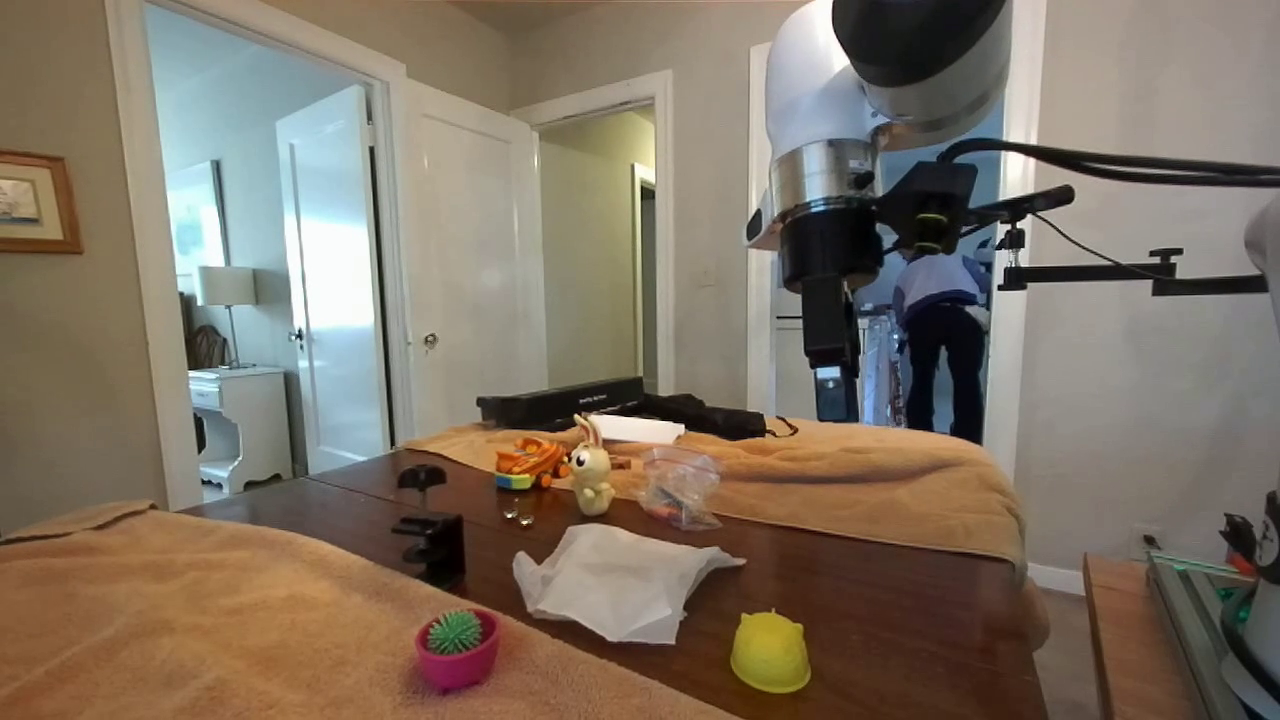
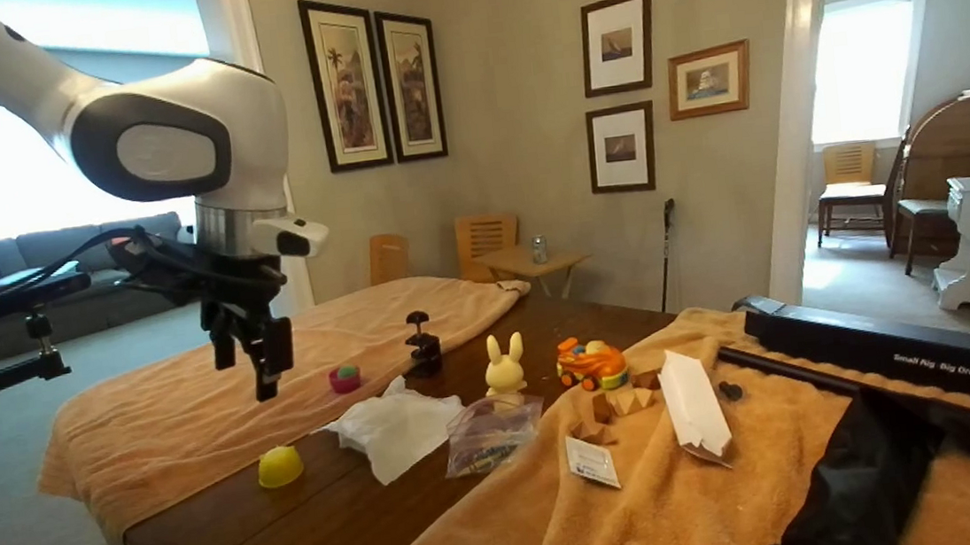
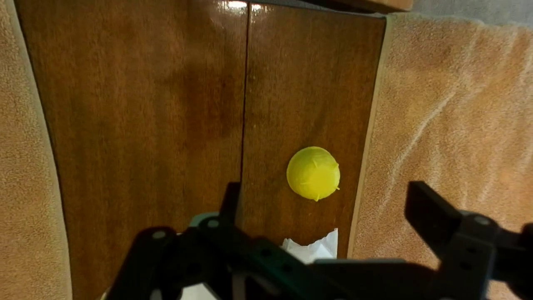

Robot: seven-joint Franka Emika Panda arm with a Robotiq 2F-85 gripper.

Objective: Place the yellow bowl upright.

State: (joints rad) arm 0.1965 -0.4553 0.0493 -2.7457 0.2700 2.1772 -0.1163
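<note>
The yellow bowl (image 1: pixel 770 652) stands upside down on the bare brown wood table, rim down, with small pointed nubs round its raised base. It also shows in an exterior view (image 2: pixel 279 467) and in the wrist view (image 3: pixel 313 173). My gripper (image 3: pixel 324 184) is open and empty, with its two fingers wide apart. In the wrist view the bowl lies between and a little beyond the fingertips. In both exterior views the gripper (image 1: pixel 838 400) (image 2: pixel 246 377) hangs pointing down, well above the table and apart from the bowl.
A crumpled white sheet (image 1: pixel 620 580) lies beside the bowl. A pink bowl with a green spiky ball (image 1: pixel 458 655) sits on the orange towel (image 1: pixel 250 620). A black clamp (image 1: pixel 435 540), a rabbit figure (image 1: pixel 592 480), a toy car (image 2: pixel 592 364) and a plastic bag (image 2: pixel 492 436) stand farther off.
</note>
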